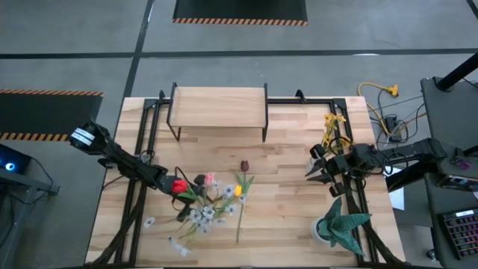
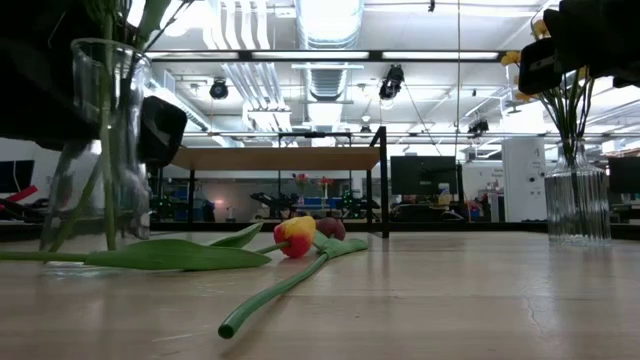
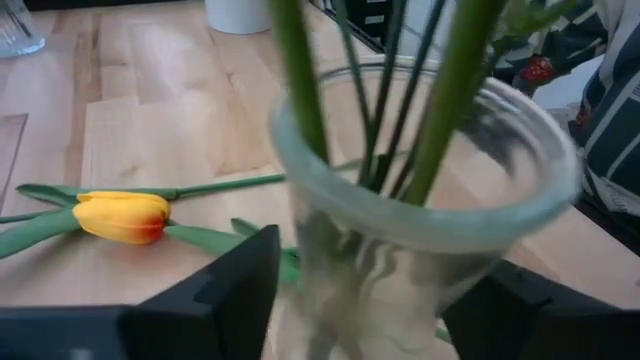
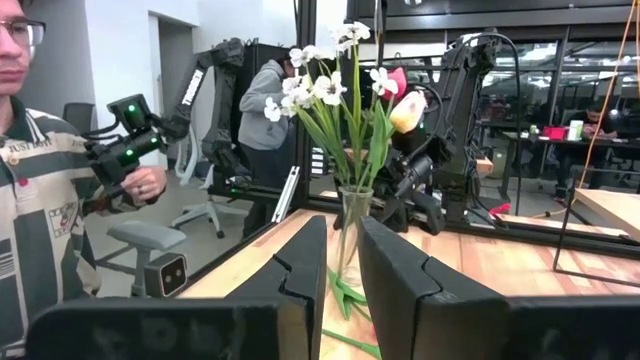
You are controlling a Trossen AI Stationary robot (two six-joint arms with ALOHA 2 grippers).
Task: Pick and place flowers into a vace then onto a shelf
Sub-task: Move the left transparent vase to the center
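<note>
Glass vase (image 3: 420, 215) of flowers (image 1: 203, 200) stands between left fingers (image 3: 235, 290).

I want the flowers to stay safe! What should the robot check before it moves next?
1. Left gripper is around the vase: ok.
2. Vase is held tight: cannot tell.
3. Stems stand inside the vase: ok.
4. All the flowers are in the vase: not ok, a yellow tulip lies on the table.
5. Shelf top has room: ok.
6. Right gripper is out of the way: ok, it waits far off.
</note>
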